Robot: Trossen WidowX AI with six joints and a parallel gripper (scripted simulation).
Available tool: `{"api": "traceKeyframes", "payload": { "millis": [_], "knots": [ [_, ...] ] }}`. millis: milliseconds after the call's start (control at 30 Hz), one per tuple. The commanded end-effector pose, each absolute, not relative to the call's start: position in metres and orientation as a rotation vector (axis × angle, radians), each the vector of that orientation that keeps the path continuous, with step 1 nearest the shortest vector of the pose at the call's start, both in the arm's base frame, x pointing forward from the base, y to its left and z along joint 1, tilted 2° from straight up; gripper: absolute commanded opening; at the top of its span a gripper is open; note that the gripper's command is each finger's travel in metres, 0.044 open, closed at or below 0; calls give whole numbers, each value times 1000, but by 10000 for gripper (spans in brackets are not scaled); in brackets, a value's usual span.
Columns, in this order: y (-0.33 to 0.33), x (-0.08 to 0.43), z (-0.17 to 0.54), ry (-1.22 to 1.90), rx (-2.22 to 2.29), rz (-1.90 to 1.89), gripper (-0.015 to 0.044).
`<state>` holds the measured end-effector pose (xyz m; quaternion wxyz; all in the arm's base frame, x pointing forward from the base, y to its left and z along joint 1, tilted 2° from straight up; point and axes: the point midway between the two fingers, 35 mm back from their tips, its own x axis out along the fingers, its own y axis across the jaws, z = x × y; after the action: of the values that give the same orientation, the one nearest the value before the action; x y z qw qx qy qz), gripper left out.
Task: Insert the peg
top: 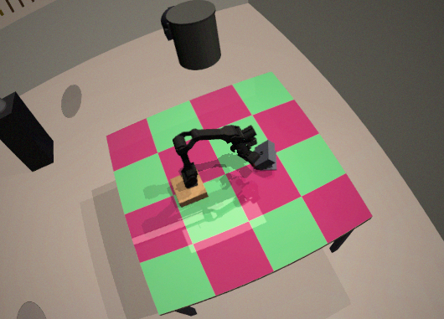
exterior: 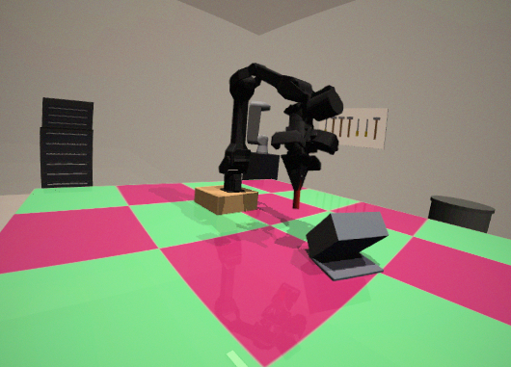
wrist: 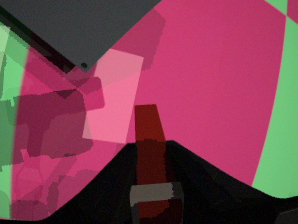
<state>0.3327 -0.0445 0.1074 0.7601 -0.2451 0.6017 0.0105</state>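
My gripper (exterior: pixel 297 188) (wrist: pixel 150 151) is shut on the red peg (exterior: pixel 296 201) (wrist: pixel 147 122), which sticks out below the fingertips. In the exterior view the peg's lower end hangs above the table, on the robot's side of the grey sloped panel block (exterior: pixel 358 225) (top: pixel 268 152) (wrist: pixel 95 25). The peg looks flat-sided in the wrist view and nearly upright in the exterior view. In the wrist view the block is at the upper left, apart from the peg. A small dark spot shows near its corner; I cannot tell whether it is the hole. The hole's shape is not readable.
The block stands on a thin grey base plate (exterior: pixel 347 269). The arm's wooden base (exterior: pixel 227 201) (top: pixel 192 197) is behind the gripper on the pink and green checkered table (top: pixel 310 166). A dark bin (top: pixel 197 44) (exterior: pixel 460 215) stands off the table.
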Motion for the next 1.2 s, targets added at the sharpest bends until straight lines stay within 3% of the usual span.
{"api": "traceKeyframes", "payload": {
  "millis": [0,1167],
  "knots": [
    [-41,331,106,1300,-515,-5,0],
    [-7,334,113,1145,-329,-190,0]
  ]
}}
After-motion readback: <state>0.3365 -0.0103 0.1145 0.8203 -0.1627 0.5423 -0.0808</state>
